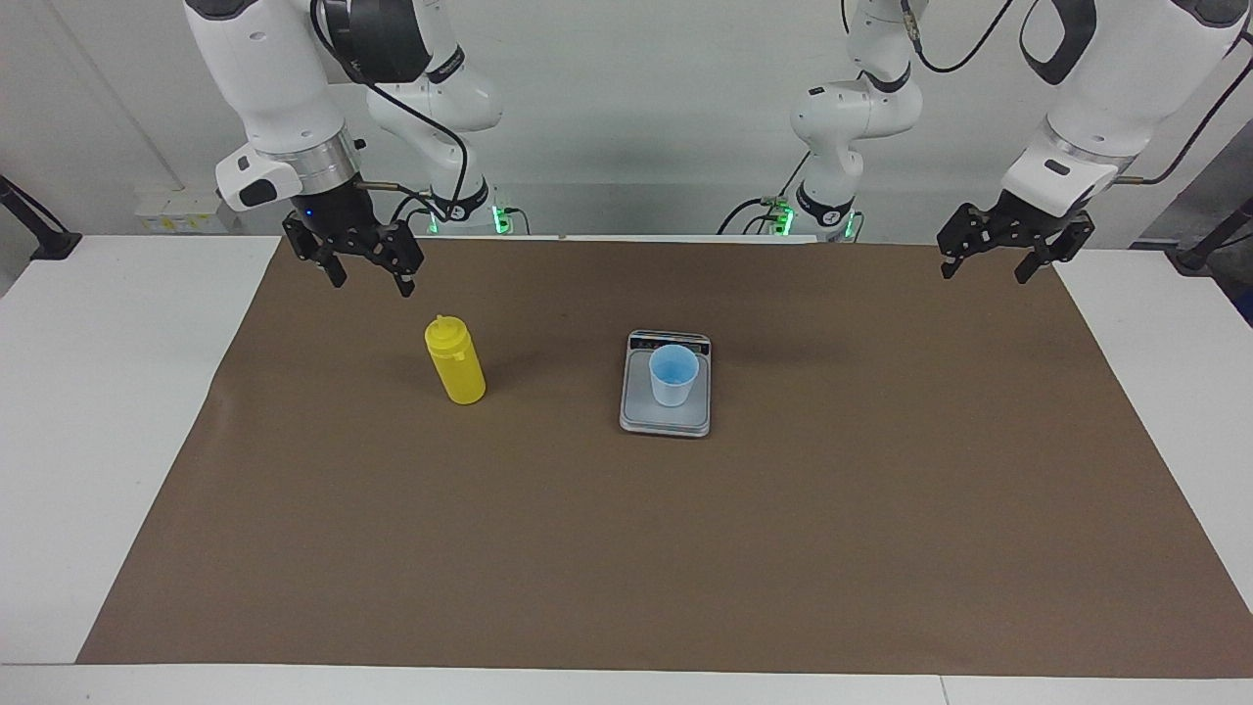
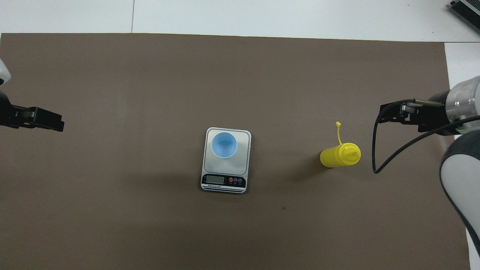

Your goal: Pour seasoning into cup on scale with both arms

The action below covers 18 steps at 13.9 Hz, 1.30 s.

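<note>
The right gripper point(image 1: 369, 274) hung with its jaws wide and empty, raised above the brown mat point(image 1: 626, 548) at the right arm's end of the counter point(image 1: 98, 392), clear of the seasoning point(image 1: 455, 360) and holding nothing. A black cable point(image 2: 378, 150) looped down from its wrist, hanging in the air beside the bottle without touching it. The seasoning stood upright on the mat, its tethered tip point(image 2: 338, 129) sticking out on the side away from the robots. Nothing lay between the bottle and the scale point(image 1: 666, 416), which sat near the middle of the mat, well apart from the bottle, with its dark display strip on the edge nearer the robots. The cup point(image 1: 673, 375) stood upright on the weighing plate, toward the plate's edge farther from the robots in the overhead view, its blue inside showing. The left gripper point(image 1: 989, 262) waited, jaws wide and empty, raised over the mat's edge at the left arm's end of the counter, well apart from the scale.
</note>
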Motion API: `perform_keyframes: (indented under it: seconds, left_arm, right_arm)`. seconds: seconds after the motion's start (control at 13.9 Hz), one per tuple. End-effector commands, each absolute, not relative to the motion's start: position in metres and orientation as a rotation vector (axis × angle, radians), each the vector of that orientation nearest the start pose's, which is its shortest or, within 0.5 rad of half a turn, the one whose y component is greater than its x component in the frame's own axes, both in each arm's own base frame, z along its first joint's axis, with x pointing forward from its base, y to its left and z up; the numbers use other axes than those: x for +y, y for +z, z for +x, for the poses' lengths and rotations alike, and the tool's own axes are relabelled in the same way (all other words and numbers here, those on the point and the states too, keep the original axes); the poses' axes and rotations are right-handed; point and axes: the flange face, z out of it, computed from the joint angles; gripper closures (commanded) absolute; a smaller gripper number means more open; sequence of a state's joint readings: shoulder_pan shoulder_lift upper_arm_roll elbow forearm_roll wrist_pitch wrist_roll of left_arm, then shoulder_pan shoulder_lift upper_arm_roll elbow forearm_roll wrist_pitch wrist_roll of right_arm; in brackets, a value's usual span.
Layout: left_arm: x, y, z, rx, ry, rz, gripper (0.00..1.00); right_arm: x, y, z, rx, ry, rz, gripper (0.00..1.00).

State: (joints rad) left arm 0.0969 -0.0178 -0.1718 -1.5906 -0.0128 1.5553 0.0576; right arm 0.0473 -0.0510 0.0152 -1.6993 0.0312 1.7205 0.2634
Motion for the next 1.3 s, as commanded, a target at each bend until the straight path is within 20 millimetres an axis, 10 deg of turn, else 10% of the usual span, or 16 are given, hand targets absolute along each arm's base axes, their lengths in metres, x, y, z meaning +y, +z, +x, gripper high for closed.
perform_keyframes:
  seconds: [0.0, 1.22]
  left_arm:
    - [-0.040, 0.624, 0.539, 0.192, 0.018, -3.130, 0.00]
    - [-0.040, 0.625, 0.538, 0.192, 0.018, -3.129, 0.00]
  right_arm:
    - [0.028, 0.610, 0.551, 0.238, -0.046, -3.118, 0.00]
    - [0.030, 0.591, 0.537, 0.190, 0.060, -3.153, 0.00]
